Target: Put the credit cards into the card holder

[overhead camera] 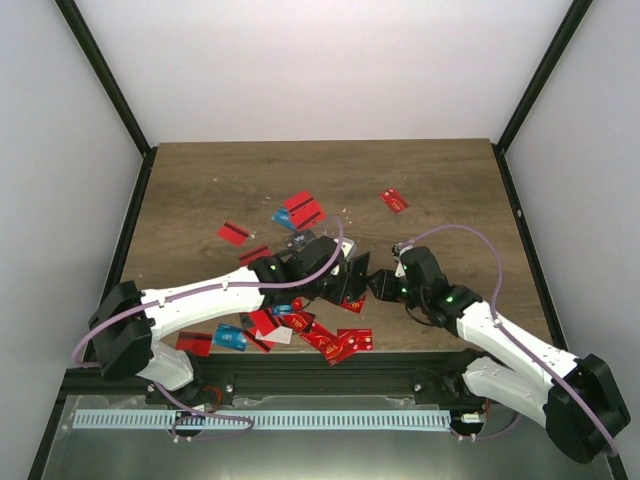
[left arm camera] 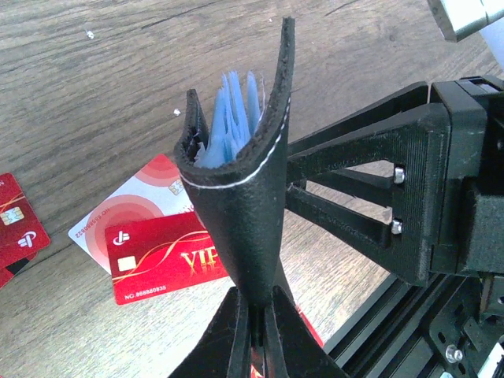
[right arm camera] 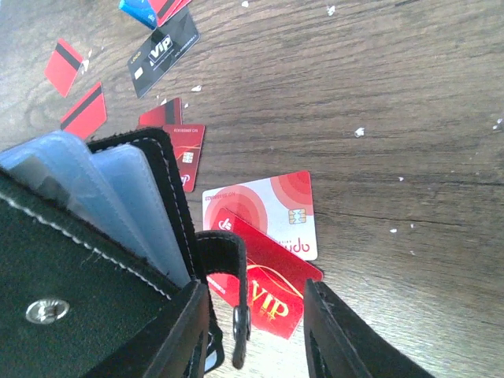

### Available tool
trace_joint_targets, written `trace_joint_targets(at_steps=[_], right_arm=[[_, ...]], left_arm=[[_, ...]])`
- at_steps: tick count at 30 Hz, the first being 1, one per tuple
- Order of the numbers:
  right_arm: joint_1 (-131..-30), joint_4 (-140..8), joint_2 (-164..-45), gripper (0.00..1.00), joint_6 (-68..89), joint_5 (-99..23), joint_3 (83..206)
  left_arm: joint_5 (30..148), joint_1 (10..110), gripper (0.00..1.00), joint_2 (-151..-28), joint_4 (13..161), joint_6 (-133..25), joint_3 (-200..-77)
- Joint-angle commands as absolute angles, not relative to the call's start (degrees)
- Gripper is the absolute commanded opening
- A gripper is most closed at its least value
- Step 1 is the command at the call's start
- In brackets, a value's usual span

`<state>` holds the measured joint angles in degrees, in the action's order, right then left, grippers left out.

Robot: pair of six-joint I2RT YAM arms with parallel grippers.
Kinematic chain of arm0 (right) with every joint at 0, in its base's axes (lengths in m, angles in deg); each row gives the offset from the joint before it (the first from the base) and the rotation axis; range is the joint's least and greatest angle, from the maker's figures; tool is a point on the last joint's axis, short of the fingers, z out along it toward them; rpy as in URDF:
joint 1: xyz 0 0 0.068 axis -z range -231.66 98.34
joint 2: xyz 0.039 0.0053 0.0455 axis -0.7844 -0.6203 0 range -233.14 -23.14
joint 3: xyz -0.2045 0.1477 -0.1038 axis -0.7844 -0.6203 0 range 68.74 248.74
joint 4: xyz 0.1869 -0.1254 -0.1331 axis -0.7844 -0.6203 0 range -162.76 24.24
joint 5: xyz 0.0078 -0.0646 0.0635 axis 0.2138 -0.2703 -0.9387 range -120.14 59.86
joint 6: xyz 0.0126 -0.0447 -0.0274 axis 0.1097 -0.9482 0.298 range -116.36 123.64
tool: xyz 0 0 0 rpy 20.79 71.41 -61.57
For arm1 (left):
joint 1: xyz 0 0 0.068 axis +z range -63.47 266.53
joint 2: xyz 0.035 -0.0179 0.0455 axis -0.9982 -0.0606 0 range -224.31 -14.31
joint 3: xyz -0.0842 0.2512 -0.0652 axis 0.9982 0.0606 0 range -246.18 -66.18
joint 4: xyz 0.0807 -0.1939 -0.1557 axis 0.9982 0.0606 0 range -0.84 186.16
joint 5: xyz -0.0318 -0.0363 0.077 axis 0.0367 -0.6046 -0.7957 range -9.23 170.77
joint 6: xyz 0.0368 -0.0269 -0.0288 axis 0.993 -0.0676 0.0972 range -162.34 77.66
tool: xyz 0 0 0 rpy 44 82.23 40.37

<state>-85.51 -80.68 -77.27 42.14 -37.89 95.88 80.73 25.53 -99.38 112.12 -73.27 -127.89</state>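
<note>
The black card holder [left arm camera: 244, 197] stands upright and spread open, its blue pockets [left arm camera: 232, 118] showing, with my left gripper [left arm camera: 260, 303] shut on its lower edge. In the top view the card holder [overhead camera: 345, 275] hangs between my left gripper [overhead camera: 330, 275] and my right gripper [overhead camera: 378, 283]. My right gripper [right arm camera: 256, 315] is open, and the card holder's snap strap [right arm camera: 236, 276] hangs loose between its fingers [right arm camera: 339, 331]. Beneath lie a red VIP credit card [right arm camera: 272, 291] and a white-and-red one [right arm camera: 272, 209]. Several more red credit cards [overhead camera: 320, 335] lie near the front edge.
Other red cards [overhead camera: 300, 210] lie scattered across the wooden table [overhead camera: 450, 180], one far right [overhead camera: 395, 200], one left [overhead camera: 233, 232]. A blue card [overhead camera: 228, 337] sits front left. A dark grey VIP card [right arm camera: 161, 51] lies farther back. The black frame rail [overhead camera: 320, 365] borders the front.
</note>
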Motion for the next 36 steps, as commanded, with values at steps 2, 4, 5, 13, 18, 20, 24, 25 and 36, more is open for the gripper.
trace_joint_targets(at_steps=[2,4,5,13,18,20,24,25,36], right_arm=[[-85.0,-78.5,-77.8,0.34,42.2,-38.1,95.2],[-84.9,-78.4,-78.3,0.29,42.2,-38.2,95.5],[-84.9,-78.3,-78.4,0.27,42.2,-38.3,95.5],[-84.7,-79.4,-78.2,0.01,42.8,-38.9,96.6],[-83.4,-83.0,-79.0,0.01,44.5,-35.6,98.9],[-81.7,-83.0,-80.2,0.01,45.0,-36.4,99.2],[-79.5,-80.1,-84.9,0.01,44.9,-40.6,100.8],[-79.0,-80.3,-86.3,0.01,44.8,-41.0,101.6],[-73.9,-78.0,-94.1,0.01,43.0,-43.7,101.6]], left_arm=[[81.9,25.8,0.04,-98.2,111.0,-72.1,-127.8],[82.0,25.8,0.04,-98.1,110.8,-72.0,-127.7],[82.1,25.8,0.04,-98.0,110.7,-72.0,-127.7],[82.8,27.0,0.04,-98.5,109.5,-72.0,-127.8],[89.4,31.5,0.08,-100.6,106.7,-70.3,-129.0],[92.5,34.0,0.09,-103.0,105.6,-69.3,-130.2],[97.6,38.5,0.12,-110.4,104.4,-66.4,-134.4],[99.0,39.8,0.13,-112.3,104.5,-65.8,-135.8],[93.5,44.0,0.50,-124.0,108.4,-59.3,-144.9]])
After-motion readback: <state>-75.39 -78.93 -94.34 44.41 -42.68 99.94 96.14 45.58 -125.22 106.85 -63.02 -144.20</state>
